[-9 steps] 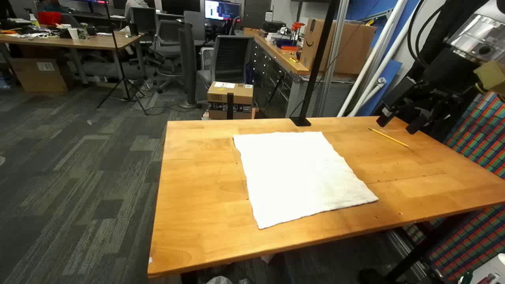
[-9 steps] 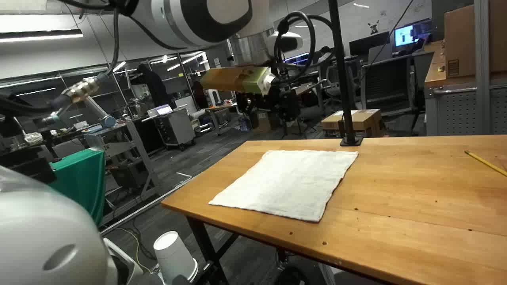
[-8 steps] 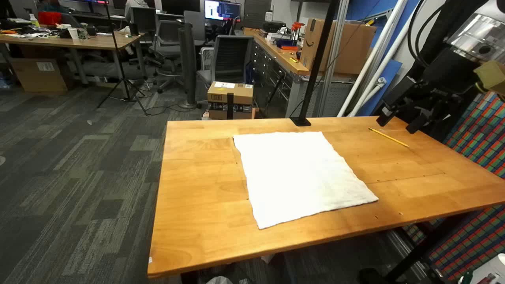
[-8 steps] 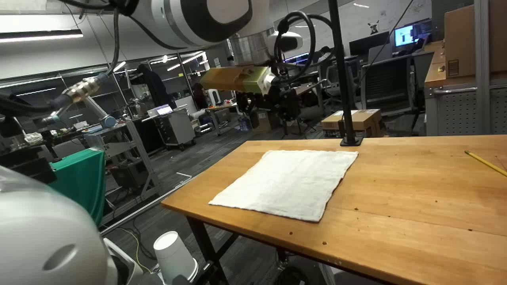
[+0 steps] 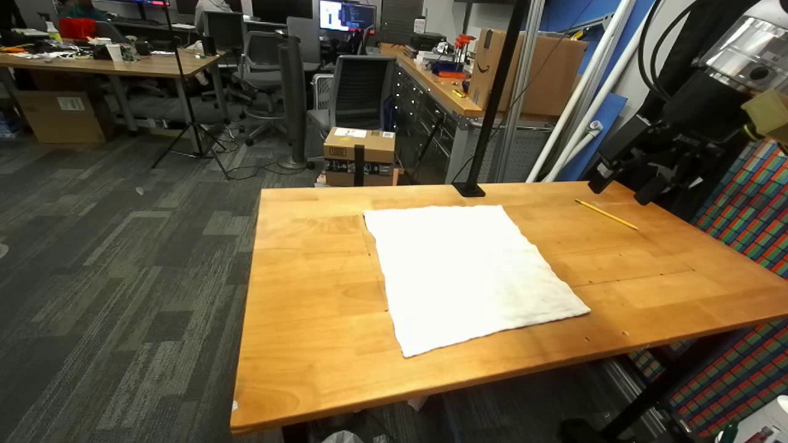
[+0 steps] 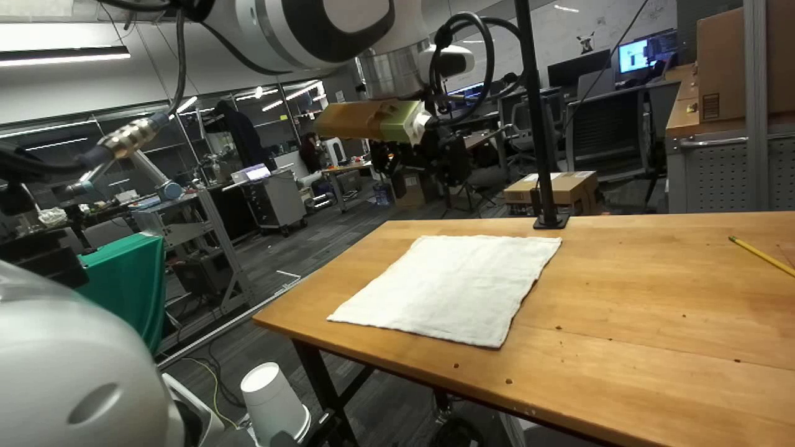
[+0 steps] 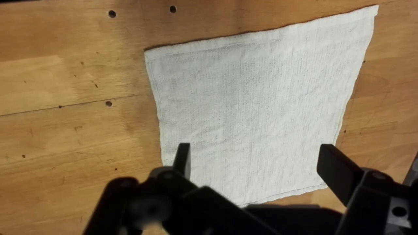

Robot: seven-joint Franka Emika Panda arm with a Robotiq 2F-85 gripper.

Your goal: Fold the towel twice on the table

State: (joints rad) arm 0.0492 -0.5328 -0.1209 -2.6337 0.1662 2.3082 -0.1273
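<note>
A white towel (image 5: pixel 468 277) lies flat and spread out on the wooden table (image 5: pixel 308 307), shown in both exterior views (image 6: pixel 453 288). Its edges are slightly wavy. In the wrist view the towel (image 7: pixel 251 107) fills the middle, its lower left part hidden behind the fingers. My gripper (image 7: pixel 256 151) is open with its fingers wide apart and nothing between them. In both exterior views the gripper (image 5: pixel 622 189) is held in the air above table height, apart from the towel; in an exterior view the gripper (image 6: pixel 422 172) is dark and its fingers are hard to make out.
A yellow pencil (image 5: pixel 606 214) lies on the table to one side of the towel, also in an exterior view (image 6: pixel 761 256). A black upright post (image 5: pixel 469 188) stands on the table edge near one towel corner. A cardboard box (image 5: pixel 360 154) stands beyond the table.
The arm and gripper have shifted very slightly upward. The gripper stays open. The towel and pencil have not moved.
</note>
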